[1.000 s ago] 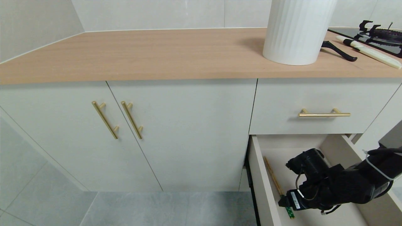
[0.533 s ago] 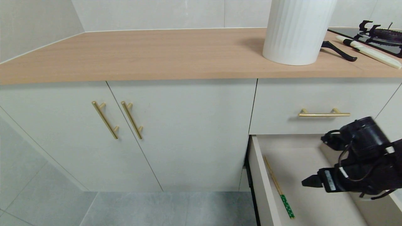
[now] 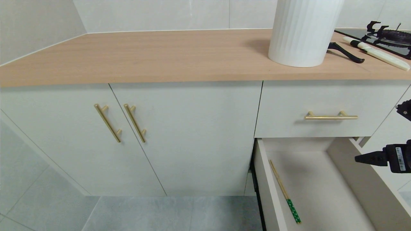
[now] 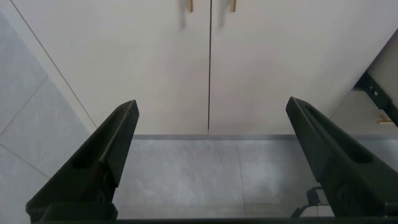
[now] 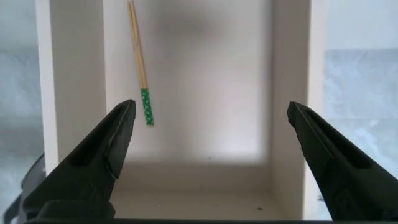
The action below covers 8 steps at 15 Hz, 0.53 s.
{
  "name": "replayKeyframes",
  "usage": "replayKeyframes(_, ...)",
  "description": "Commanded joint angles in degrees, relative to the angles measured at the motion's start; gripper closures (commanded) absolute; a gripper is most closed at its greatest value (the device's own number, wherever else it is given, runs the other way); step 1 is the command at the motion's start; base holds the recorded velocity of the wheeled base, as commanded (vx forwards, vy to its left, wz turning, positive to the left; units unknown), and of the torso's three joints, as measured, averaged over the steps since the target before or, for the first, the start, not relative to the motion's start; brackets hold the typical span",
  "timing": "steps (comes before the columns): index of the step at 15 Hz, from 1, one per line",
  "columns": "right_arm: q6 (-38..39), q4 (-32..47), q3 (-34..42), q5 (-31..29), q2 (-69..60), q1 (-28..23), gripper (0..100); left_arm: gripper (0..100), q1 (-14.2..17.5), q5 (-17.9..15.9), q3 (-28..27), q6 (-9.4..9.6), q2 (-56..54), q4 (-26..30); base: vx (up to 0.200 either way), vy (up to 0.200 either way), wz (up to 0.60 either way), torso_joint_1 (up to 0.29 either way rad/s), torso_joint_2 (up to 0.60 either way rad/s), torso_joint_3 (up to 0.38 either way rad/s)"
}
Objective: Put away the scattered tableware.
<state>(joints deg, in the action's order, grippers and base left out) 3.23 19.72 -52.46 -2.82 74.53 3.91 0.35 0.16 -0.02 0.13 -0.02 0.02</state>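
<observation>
Head view: the chopsticks (image 3: 284, 192) lie flat at five o'clock in the open drawer (image 3: 321, 192), hugging its left wall (stowed, so nothing holds them).

Left wrist: the left gripper (image 4: 211, 118) is spread and empty, idle before the cabinet doors (image 4: 249, 62).

Right wrist: the right gripper (image 5: 210, 112) is spread above the drawer, probably clear of it.
</observation>
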Motion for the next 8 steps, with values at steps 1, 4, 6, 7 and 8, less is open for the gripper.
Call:
replayKeyframes(1,-0.42,-0.21,0.60,0.00,-1.58,-0.13,0,0,0.00,0.02,0.02,-0.05,0.02,0.06,0.000,0.000,0.00,0.046,-0.20,-0.159)
replayKeyframes(4,-1.12,-0.21,1.04,0.00,-1.94,-0.13,0,0,0.00,0.02,0.02,0.04,0.02,-0.02,0.000,0.000,0.00,0.056,-0.23,-0.263)
replayKeyframes(6,-1.12,-0.30,1.13,0.00,-1.94,-0.13,0,0,0.00,0.02,0.02,0.04,0.02,-0.02,0.000,0.000,0.00,0.183,-0.51,-0.298)
replayKeyframes(7,-1.12,-0.30,1.13,0.00,-2.02,-0.13,0,0,0.00,0.02,-0.06,0.04,0.02,-0.02,0.000,0.000,0.00,0.154,-0.54,-0.281)
replayKeyframes(8,-1.12,-0.30,1.13,0.00,-2.11,-0.13,0,0,0.00,0.02,0.02,0.04,0.02,-0.02,0.000,0.000,0.00,0.173,-0.50,-0.286)
